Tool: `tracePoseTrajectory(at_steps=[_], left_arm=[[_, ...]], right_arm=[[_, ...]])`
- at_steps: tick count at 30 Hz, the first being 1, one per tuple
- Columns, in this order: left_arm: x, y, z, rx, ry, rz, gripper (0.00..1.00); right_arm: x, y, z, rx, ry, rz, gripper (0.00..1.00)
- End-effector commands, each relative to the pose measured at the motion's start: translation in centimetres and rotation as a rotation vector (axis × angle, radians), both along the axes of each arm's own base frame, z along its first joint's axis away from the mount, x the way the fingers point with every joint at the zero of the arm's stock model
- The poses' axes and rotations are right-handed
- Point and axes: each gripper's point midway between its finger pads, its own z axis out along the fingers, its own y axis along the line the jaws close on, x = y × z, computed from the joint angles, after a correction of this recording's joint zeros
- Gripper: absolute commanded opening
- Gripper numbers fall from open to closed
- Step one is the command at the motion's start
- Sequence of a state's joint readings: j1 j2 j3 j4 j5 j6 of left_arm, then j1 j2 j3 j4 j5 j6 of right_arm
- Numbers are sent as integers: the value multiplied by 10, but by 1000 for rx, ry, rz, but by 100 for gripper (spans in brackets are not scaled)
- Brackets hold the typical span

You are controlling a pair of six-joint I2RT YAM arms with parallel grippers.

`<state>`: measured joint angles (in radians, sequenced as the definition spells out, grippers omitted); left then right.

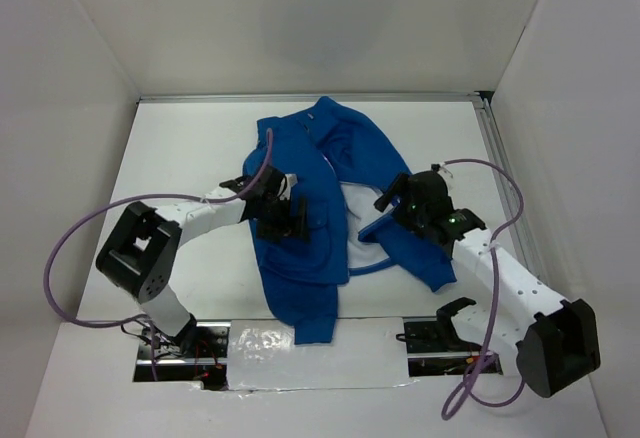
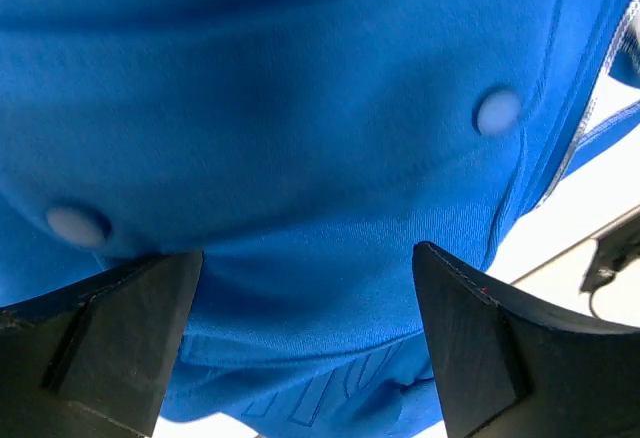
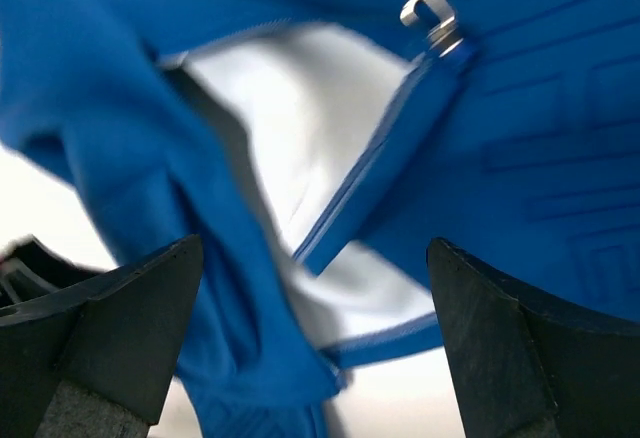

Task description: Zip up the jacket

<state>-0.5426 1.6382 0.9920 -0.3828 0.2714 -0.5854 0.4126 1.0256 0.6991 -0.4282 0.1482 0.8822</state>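
Where the white table (image 1: 180, 148) spreads out before you, the jacket (image 1: 310, 258) lies unzipped across its middle, collar toward the far wall and pale lining (image 1: 360, 220) showing between the front panels. Your left gripper (image 1: 285, 216) hovers over the left panel, fingers spread wide and released. Your right gripper (image 1: 400, 203) sits over the right panel's edge, likewise released. A silver zipper pull (image 3: 430, 13) shows at that edge, and two pale round snaps (image 2: 497, 111) dot the left panel.
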Motion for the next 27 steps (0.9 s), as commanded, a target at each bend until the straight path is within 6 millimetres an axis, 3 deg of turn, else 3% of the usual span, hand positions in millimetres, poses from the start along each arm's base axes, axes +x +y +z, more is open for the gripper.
tracePoseTrajectory(at_steps=[1, 4, 7, 8, 10, 11, 13, 15, 16, 18, 20, 21, 22, 23, 27], left_arm=[[23, -14, 4, -125, -18, 11, 99], [44, -4, -10, -115, 6, 42, 99], [89, 24, -14, -105, -29, 133, 99], [107, 25, -5, -114, -63, 141, 99], [126, 42, -10, -96, -50, 176, 99], [141, 42, 1, -102, -83, 181, 99], [149, 43, 6, -110, -89, 172, 99], [146, 37, 19, -143, -115, 143, 99], [133, 32, 19, -167, -107, 109, 99], [126, 27, 41, -216, -155, 84, 99], [111, 30, 45, -220, -147, 92, 99], [107, 33, 62, -230, -182, 102, 99], [98, 37, 61, -217, -180, 114, 99], [93, 40, 78, -227, -210, 121, 99], [69, 48, 94, -237, -238, 143, 99]], right_arm=[[17, -6, 1, 23, -13, -7, 99], [31, -20, -8, 20, 8, -13, 98], [44, -31, -27, 32, 23, -16, 97], [44, -29, -29, 53, 25, 10, 97], [52, -38, -33, 42, 18, 8, 96], [54, -39, -35, 35, 13, 18, 96], [61, -38, -39, 17, -14, 53, 95], [63, -29, -39, 36, -27, 112, 95], [66, -25, -40, 41, -38, 133, 94], [71, -18, -42, 44, -47, 180, 93], [76, -11, -38, 32, -63, 224, 90], [77, -9, -42, 24, -45, 237, 90], [78, -6, -43, 16, -36, 247, 90], [83, -6, -42, 5, -36, 245, 90], [91, -9, -60, -20, 27, 212, 90]])
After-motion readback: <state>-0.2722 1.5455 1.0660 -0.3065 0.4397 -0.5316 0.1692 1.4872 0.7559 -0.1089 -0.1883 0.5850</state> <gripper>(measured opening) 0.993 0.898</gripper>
